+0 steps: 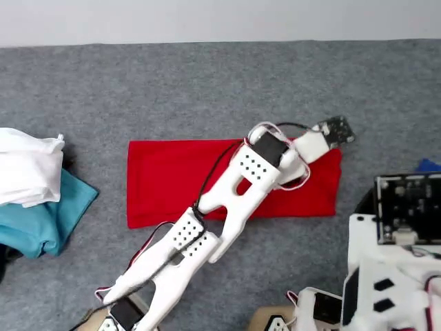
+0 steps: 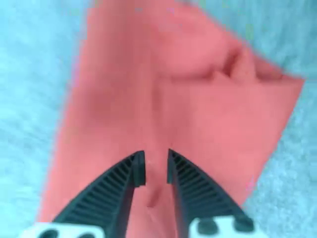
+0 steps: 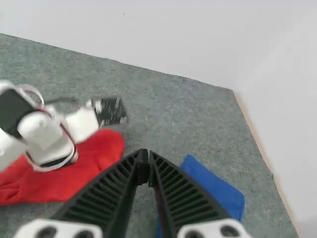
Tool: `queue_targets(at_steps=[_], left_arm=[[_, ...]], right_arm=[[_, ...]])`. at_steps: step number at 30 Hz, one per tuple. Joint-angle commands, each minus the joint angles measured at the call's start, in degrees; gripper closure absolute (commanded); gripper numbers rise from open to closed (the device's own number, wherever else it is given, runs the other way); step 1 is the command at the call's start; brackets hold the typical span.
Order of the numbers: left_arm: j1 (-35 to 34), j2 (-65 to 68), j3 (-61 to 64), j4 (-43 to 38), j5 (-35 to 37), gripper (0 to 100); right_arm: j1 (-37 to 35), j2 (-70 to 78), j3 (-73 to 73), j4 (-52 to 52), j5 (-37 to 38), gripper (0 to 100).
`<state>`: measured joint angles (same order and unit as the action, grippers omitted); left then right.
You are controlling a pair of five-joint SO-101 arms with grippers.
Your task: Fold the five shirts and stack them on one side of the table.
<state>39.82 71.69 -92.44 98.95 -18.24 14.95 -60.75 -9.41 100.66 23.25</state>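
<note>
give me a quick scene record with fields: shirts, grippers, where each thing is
surface: grey table
red shirt: flat rectangle, mid-table
white shirt: bunched at the left edge in the high view, lying on the teal shirt
blue shirt: on the table near the right arm
left gripper: over one end of the red shirt, tips slightly apart
right gripper: shut, holding nothing, above the table by the blue shirt
</note>
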Motion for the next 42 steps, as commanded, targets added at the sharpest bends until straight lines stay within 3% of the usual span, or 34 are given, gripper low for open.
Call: queue_targets(at_steps=[1, 6, 17, 34, 42], left_arm=[[-0.6, -7.6, -3.5, 1.5, 0.4, 94], [-4.0, -11.3, -3.4, 1.6, 0.7, 94], [-21.2, -16.5, -0.1, 1.8, 14.2, 93], [-43.2, -57.9, 58.8, 1.7, 12.3, 93], [-50.2, -58.5, 76.4, 1.4, 8.0, 80]], right_arm=[[0.5, -1.7, 3.2, 2.2, 0.5, 99.0], [0.5, -4.0, 8.2, 2.1, 0.6, 99.0], [0.5, -3.7, 8.8, 2.1, 0.6, 99.0], [0.7, -4.1, 11.6, 2.1, 0.6, 99.0], [1.4, -4.2, 11.6, 2.2, 0.4, 99.0]])
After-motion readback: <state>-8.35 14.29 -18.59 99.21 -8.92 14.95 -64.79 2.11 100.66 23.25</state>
